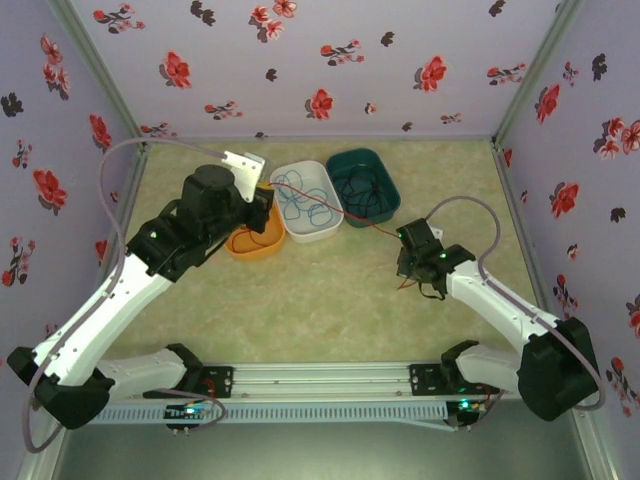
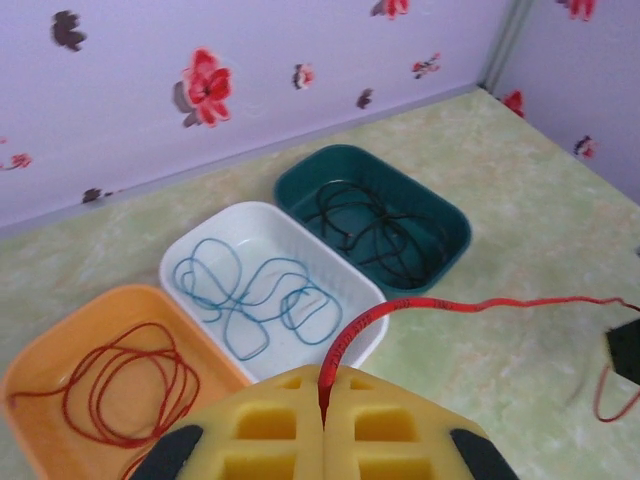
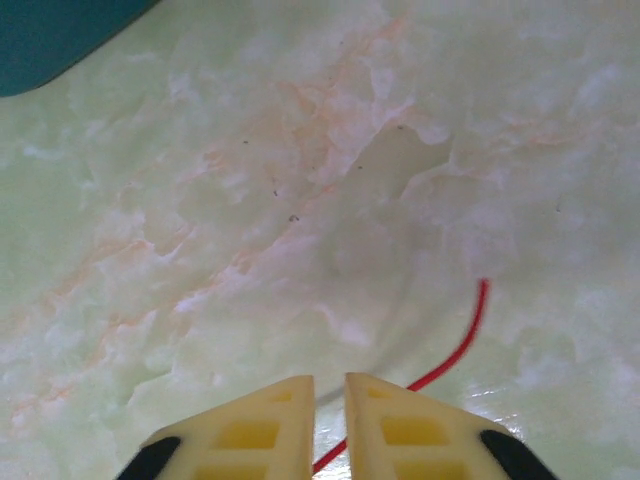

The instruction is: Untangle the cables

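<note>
My left gripper [image 2: 323,378] is shut on one end of a red cable [image 2: 470,303], which runs taut to the right, across the white tray's corner towards my right gripper [image 1: 411,264]. In the top view the left gripper [image 1: 262,206] hovers over the orange tray [image 1: 243,248]. The right gripper [image 3: 328,380] points down at the table with its jaws a little apart. The red cable's [image 3: 462,345] other end curves on the table and passes under that narrow gap. More red cable [image 2: 110,385] lies coiled in the orange tray, a blue cable [image 2: 250,290] in the white tray and a black cable [image 2: 375,225] in the green tray.
The orange tray [image 2: 30,400], the white tray [image 2: 360,345] and the green tray [image 2: 455,250] stand side by side at the back of the table. Flowered walls close in the back and both sides. A grey rail [image 1: 320,378] runs along the near edge.
</note>
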Available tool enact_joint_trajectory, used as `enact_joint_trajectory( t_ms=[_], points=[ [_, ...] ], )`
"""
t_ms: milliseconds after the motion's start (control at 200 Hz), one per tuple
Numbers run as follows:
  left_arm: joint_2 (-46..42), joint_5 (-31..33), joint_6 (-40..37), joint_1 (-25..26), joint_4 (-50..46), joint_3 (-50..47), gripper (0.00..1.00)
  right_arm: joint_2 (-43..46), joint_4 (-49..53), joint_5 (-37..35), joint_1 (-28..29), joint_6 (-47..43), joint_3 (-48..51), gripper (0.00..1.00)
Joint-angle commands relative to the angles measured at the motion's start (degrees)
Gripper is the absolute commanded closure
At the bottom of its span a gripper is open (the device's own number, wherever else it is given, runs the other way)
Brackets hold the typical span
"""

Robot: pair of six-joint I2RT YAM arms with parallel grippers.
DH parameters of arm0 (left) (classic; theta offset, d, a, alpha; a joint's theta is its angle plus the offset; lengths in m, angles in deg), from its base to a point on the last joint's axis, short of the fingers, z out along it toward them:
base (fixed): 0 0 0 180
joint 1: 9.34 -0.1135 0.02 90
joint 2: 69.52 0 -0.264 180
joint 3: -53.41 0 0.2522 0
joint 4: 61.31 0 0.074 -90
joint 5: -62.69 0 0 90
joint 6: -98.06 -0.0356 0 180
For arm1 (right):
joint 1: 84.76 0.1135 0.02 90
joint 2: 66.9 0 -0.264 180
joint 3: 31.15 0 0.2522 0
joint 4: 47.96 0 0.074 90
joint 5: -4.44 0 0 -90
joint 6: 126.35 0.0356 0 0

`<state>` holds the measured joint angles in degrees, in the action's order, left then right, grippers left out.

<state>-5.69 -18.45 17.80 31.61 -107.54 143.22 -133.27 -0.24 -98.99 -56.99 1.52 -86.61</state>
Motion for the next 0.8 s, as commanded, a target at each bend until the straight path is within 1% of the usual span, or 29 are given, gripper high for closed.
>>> enact_joint_trajectory(
  t_ms=[0,50,115,200,270,355,395,495,675,735,795],
  points=[
    [-2.2,2.3,1.9,-2.0,-1.9,-0.9,1.00,1.7,0.2,2.8,-0.3,-2.1,-2.0,0.91],
    [-2.1,2.2,2.1,-2.6,-2.3,-1.1,1.00,2.4,-1.6,6.4,-0.3,-2.6,-2.5,0.95],
    [-1.6,1.7,2.4,-2.9,-2.9,-1.4,1.00,3.3,-4.1,12.0,-0.3,-3.4,-3.8,0.97],
    [-0.7,1.1,3.1,-3.1,-3.4,-2.4,1.00,3.4,-6.0,19.5,-0.3,-4.8,-6.5,0.98],
    [-0.3,1.0,3.8,-3.5,-3.5,-4.1,1.00,3.3,-7.0,24.2,-0.2,-5.2,-8.8,0.99],
    [0.0,0.7,5.4,-5.0,-2.9,-6.9,1.00,3.0,-8.8,30.1,-0.2,-5.8,-11.7,0.99],
    [-0.1,-0.5,6.1,-5.7,-2.2,-8.5,1.00,2.7,-9.9,32.4,-0.1,-5.8,-12.8,0.99],
    [-0.6,-5.1,7.6,-6.2,2.2,-13.1,1.00,1.8,-15.2,35.3,-0.2,-3.4,-14.1,0.99],
    [0.3,-18.7,9.3,-5.7,14.4,-19.8,1.00,-3.4,-26.1,39.6,-0.1,3.6,-16.6,1.00],
    [0.8,-20.5,8.8,-4.7,17.6,-21.2,1.00,-5.5,-29.2,40.4,0.2,6.4,-17.5,1.00],
    [1.2,-20.9,7.7,-3.2,20.2,-22.3,1.00,-7.6,-32.1,40.6,0.7,8.7,-18.2,1.00]
  ],
)
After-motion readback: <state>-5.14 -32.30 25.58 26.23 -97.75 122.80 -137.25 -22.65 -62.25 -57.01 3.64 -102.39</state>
